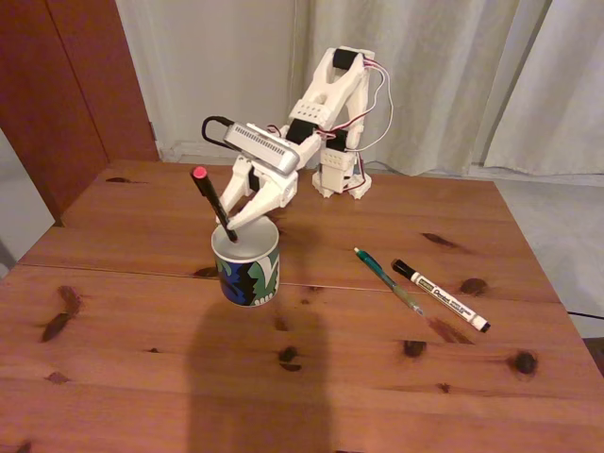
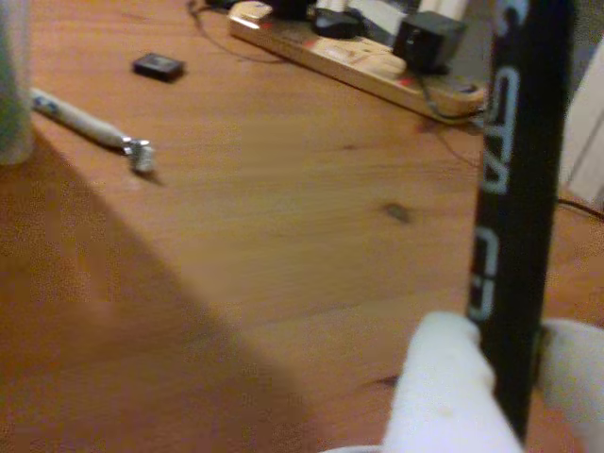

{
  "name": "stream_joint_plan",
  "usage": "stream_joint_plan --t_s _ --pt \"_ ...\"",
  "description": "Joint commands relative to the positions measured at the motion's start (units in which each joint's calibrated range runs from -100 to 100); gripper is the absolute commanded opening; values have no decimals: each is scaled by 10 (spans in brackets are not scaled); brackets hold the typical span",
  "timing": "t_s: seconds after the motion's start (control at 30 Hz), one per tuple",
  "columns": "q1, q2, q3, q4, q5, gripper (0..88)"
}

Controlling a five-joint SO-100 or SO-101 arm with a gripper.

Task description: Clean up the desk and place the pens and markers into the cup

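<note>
currently logged: gripper (image 1: 233, 226), fingers (image 2: 442, 387) clenched on black pen (image 1: 213, 203), pen tilted, red tip up, lower end just above the cup (image 1: 246, 267) rim, over its white interior. cup stood on the desk (image 1: 142, 377), near its seam. teal pen (image 1: 388, 280) and white marker (image 1: 441, 295) lay flat on the desk, right of the cup in the fixed view, well apart from it, close beside each other.

step in hand, by judgement: release of black pen into cup. done well, the lower end should sit inside the rim before the fingers part, else the pen could tip out over the edge.

wrist view supplied: pale lettering along the black pen's barrel (image 2: 517, 189), white finger pads either side, a power strip (image 2: 359, 58) and small dark object (image 2: 158, 66). fixed view supplied: pen's place over the cup.
</note>
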Motion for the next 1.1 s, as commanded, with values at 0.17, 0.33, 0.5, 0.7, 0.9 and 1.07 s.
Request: stream_joint_plan --t_s 0.17,0.33,0.5,0.7,0.9,1.07 --pt "2 -8 -20 -15 2 150" --pt "2 -9 -20 -14 2 199" --pt "-4 -10 -20 -10 2 199" --pt "-64 -12 -29 -10 2 198" --pt "-136 -62 -21 7 15 133" --pt "-193 -112 -22 145 43 52"
